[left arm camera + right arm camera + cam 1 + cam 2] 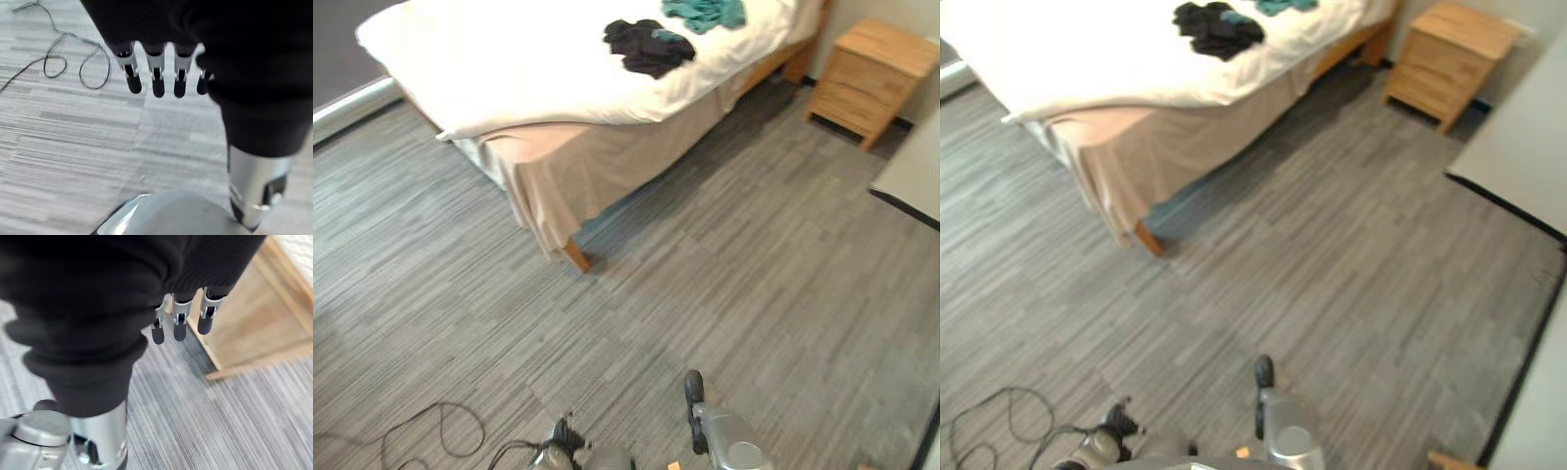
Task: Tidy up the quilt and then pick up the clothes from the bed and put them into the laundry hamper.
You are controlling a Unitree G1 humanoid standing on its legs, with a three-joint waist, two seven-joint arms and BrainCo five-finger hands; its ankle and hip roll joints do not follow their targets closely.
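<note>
At the upper centre of the frame the black clothes (648, 46) and teal clothes (704, 13) lie on the white quilt (509, 59) of the bed (607, 162) — the left hand (156, 73) and right hand (181, 318) hang over the floor (724, 255), fingers straight and empty.

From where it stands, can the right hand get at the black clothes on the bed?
Probably not. The black clothes lie far up the bed, with open floor between; the right hand hangs open by the robot's side. It would need to walk closer.

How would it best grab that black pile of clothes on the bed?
Probably from above, at the bunched middle of the black clothes. They lie crumpled in a loose heap on the white quilt, near the bed's floor-side edge, so fingers could close round the raised folds from that side.
</note>
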